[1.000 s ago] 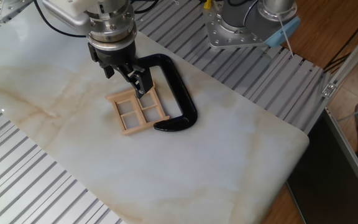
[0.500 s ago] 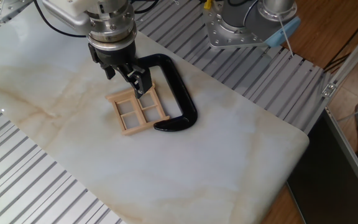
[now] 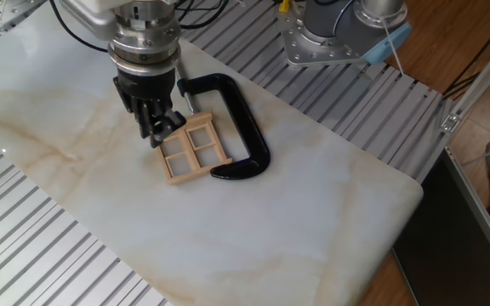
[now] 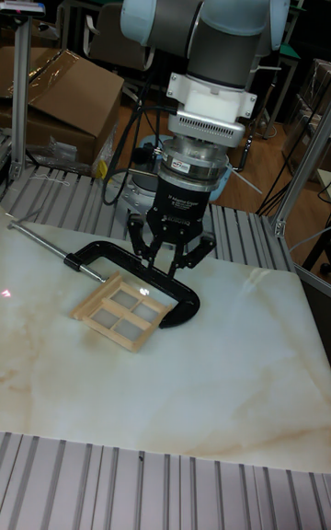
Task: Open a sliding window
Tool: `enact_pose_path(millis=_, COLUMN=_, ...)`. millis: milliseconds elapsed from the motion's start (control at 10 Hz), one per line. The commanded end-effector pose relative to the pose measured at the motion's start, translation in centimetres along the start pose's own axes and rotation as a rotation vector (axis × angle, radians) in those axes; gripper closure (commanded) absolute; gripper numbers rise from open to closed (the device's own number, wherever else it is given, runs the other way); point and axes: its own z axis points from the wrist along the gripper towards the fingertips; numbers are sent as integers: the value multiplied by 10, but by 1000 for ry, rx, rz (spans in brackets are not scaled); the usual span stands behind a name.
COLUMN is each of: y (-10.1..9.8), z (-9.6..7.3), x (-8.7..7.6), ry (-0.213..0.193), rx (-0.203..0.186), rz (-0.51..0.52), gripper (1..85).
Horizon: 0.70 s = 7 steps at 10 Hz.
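Observation:
The sliding window (image 3: 196,151) is a small tan wooden frame with four panes, lying flat on the marble tabletop (image 3: 313,204). Its right edge rests against a black C-shaped clamp (image 3: 243,127). My gripper (image 3: 161,132) points straight down at the window's upper-left edge, and its fingertips hide that corner. In the tall fixed view the window (image 4: 122,301) lies left of and below the gripper (image 4: 172,265), whose fingertips are a little apart with nothing between them. They do not touch the frame.
The clamp's long screw bar (image 4: 41,242) sticks out toward the left. My metal base (image 3: 334,38) stands at the back. Ribbed aluminium rails (image 3: 49,255) border the marble slab. A cardboard box (image 4: 55,97) sits behind the table.
The gripper has shifted left, from over the window's top right pane to its upper-left edge. That pane now shows. The clamp has not moved.

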Motion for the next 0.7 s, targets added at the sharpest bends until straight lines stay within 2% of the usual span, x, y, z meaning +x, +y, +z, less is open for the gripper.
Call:
enact_pose_path(millis=0, y=4, z=-1, x=-9, ry=-33, rx=-13, rz=26, gripper=850)
enact_pose_path(millis=300, y=3, z=-1, x=-9, ry=-33, rx=-10, rz=23, gripper=850)
enact_pose_path(millis=400, y=2, z=-1, x=-6, ry=-24, rx=-8, rz=23, gripper=850)
enact_pose_path(millis=500, y=3, z=-1, x=2, ry=7, rx=-10, rz=35, gripper=850)
enact_pose_path(millis=600, y=7, z=0, x=0, ry=-4, rx=-22, rz=50, gripper=850)
